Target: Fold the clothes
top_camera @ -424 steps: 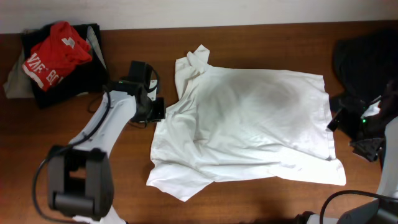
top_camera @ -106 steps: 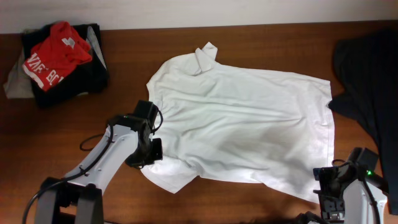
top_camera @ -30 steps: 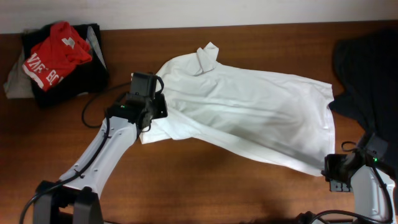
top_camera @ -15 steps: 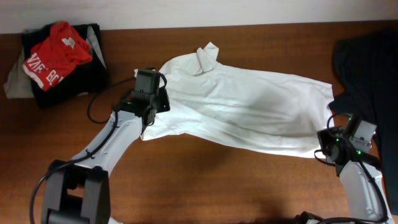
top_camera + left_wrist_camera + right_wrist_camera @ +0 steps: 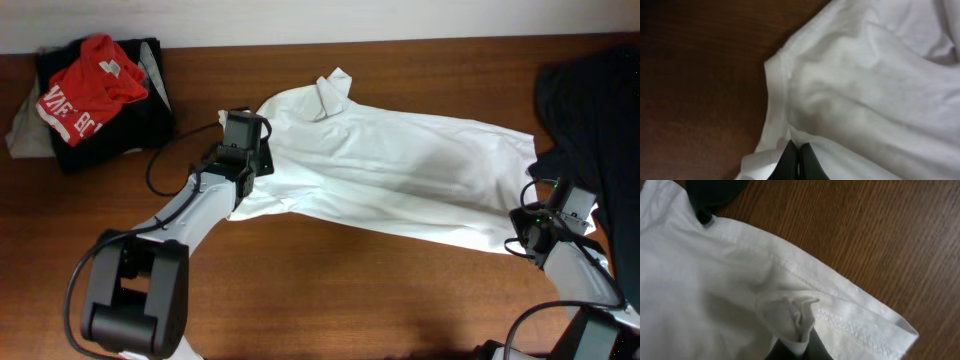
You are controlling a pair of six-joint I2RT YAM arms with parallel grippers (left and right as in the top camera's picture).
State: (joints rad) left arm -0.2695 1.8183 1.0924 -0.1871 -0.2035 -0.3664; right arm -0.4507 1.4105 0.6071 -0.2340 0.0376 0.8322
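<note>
black garment cropped right, red garment's lettering partly hidden

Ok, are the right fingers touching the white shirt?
Touching. The right wrist view shows the right fingers pinched on a bunched fold of the white shirt beside its stitched hem.

A fold of the white shirt was bunched up and pinched between the closed dark fingers of the right tool at the bottom edge of the frame. The shirt's stitched hem ran diagonally down to a corner at lower right, lying on the brown wood-grain bench. A dark garment sat at the top left, touching the shirt's upper edge.
</note>
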